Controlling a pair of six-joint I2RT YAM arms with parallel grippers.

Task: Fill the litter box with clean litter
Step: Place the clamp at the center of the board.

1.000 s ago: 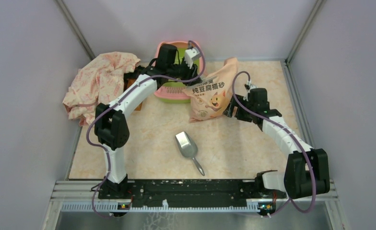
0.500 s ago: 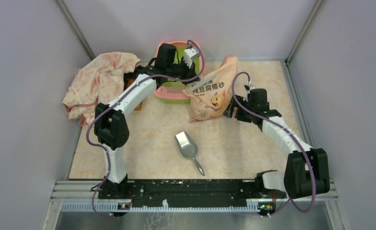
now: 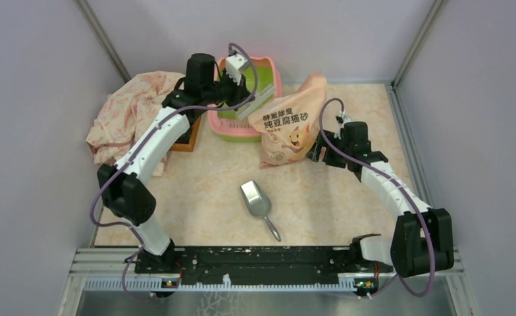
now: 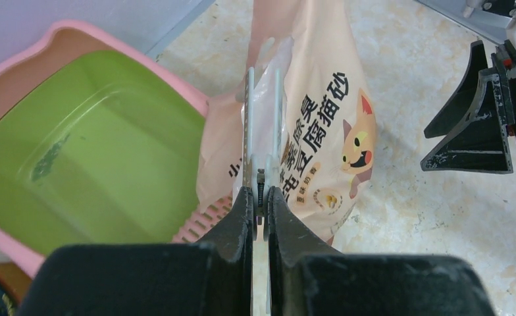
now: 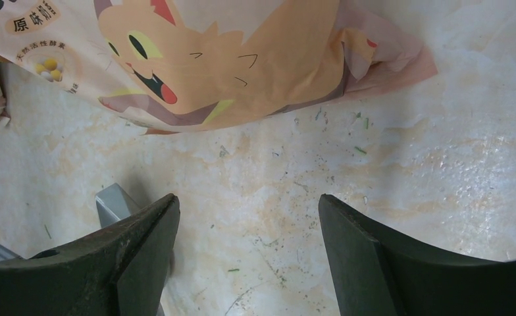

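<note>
Left arm [image 3: 160, 131] swung left, bag [image 3: 288, 128] overlapping litter box [image 3: 268, 72]

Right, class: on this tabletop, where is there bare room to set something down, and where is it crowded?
Bare tabletop lies left of the metal scoop, up to the left arm, and right of it, up to the right arm. The back is crowded: floral cloth, litter box and litter bag.
</note>
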